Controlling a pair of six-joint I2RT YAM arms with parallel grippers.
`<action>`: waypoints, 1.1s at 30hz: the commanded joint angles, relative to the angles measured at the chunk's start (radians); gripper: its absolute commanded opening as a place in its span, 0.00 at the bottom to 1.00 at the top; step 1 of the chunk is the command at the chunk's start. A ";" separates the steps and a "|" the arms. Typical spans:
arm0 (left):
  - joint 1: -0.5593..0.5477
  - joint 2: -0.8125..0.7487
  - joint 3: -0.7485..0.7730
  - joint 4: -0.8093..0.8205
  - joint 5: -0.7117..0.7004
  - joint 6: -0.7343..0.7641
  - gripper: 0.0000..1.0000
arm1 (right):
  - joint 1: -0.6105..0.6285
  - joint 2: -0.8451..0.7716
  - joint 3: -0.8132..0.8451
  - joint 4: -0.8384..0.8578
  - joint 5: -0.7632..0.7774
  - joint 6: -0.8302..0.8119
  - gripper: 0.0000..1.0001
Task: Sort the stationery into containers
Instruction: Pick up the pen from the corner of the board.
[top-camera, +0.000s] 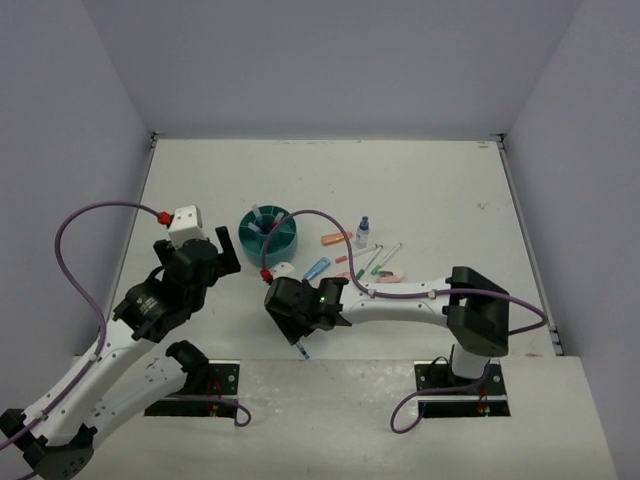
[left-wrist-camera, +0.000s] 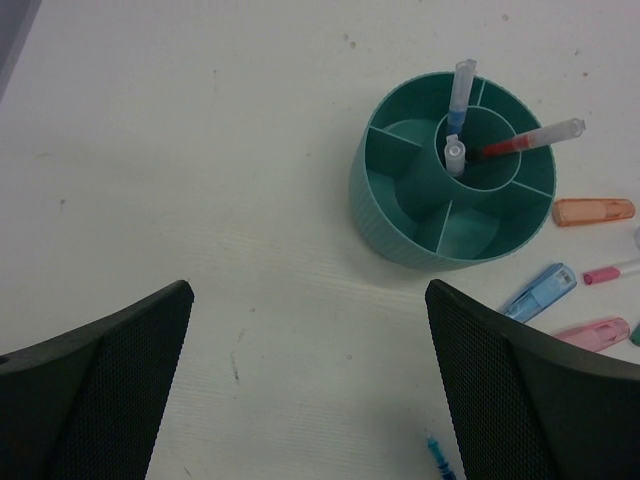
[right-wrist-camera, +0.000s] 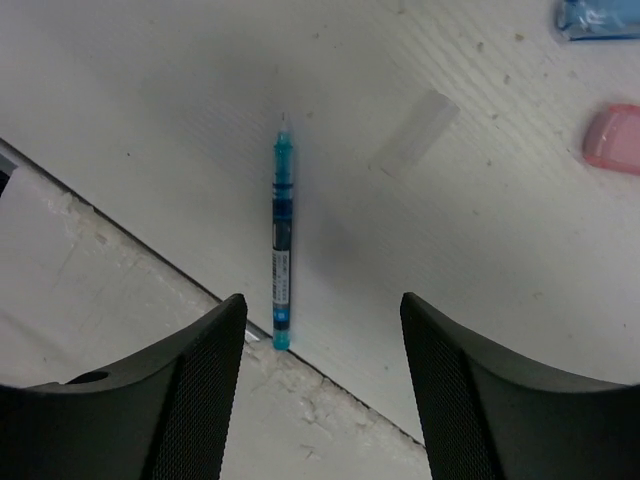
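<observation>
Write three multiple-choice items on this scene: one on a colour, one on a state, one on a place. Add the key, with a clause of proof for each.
1. The organizer is
A. teal
B. yellow
C. black

2. The left gripper is
A. shut, with nothing in it
B. shut on a ruler
C. open, holding nothing

3. The blue pen lies
A. inside the organizer
B. on the table, between the right gripper's jaws
C. across the left gripper

Key:
1 A: the left wrist view shows its walls and compartments are teal.
2 C: its jaws stand wide apart over bare table.
3 B: the right wrist view shows it flat on the table, a jaw on either side, neither touching it.
</observation>
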 joint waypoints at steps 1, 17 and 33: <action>0.003 -0.062 0.000 0.043 0.004 0.034 1.00 | 0.002 0.048 0.039 -0.034 -0.041 0.020 0.60; 0.004 -0.110 0.006 0.023 -0.027 0.012 1.00 | 0.004 0.232 0.133 -0.058 -0.106 0.030 0.27; 0.004 -0.077 0.054 0.052 0.104 -0.015 1.00 | -0.065 -0.220 0.018 -0.080 -0.023 0.020 0.00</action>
